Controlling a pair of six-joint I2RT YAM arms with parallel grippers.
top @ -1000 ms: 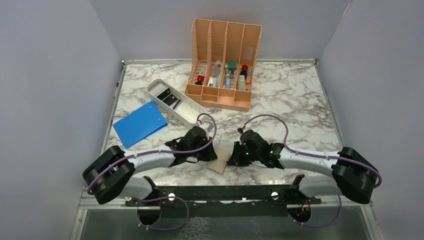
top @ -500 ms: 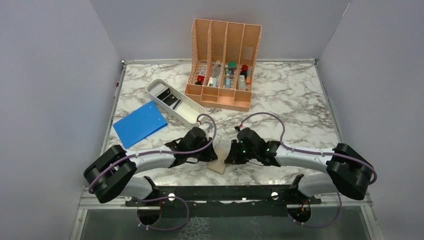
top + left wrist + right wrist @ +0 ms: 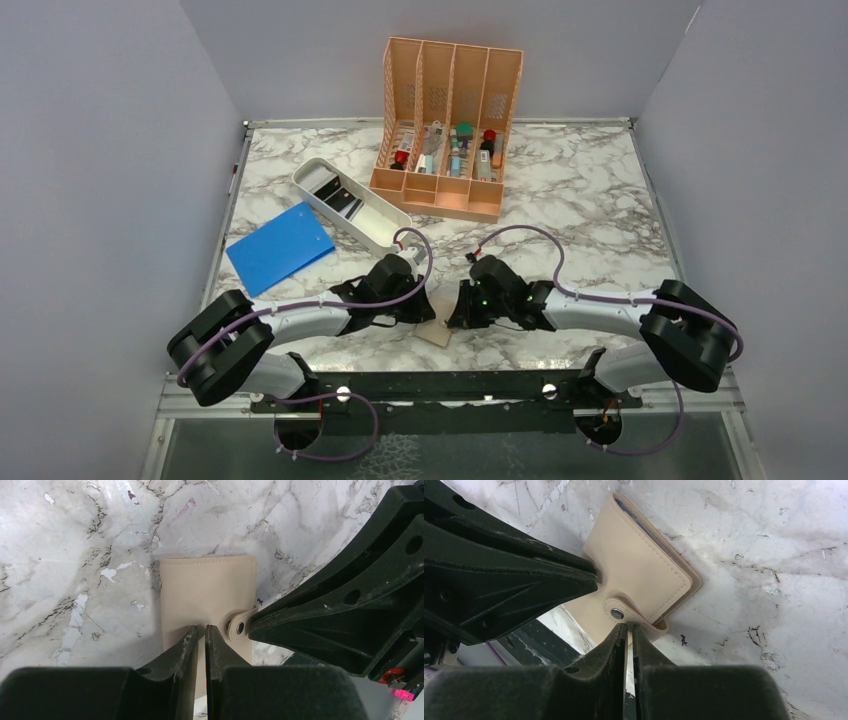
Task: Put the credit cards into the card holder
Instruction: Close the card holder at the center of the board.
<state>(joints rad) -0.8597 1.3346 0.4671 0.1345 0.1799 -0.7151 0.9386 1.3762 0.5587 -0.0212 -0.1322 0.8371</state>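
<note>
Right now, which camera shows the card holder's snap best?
Right wrist: the snap sits clear on the closed card holder. Left wrist shows it beside the right gripper's finger; top view shows only a tan corner.

A white, grey-veined marble-patterned tabletop (image 3: 600,220) carried an orange slotted plastic rack (image 3: 436,195) at upper centre, a white oblong tray (image 3: 375,225) and a blue flat sheet (image 3: 279,248) at centre left, and a closed tan folding card holder (image 3: 436,333) at lower centre.

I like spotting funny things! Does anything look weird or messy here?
Nothing is spilled or broken. The only odd bit: the tan wallet lies flat on the table with its snap fastened, so nothing could slide in yet. The left hand and right hand crowd it, fingers closed.
</note>
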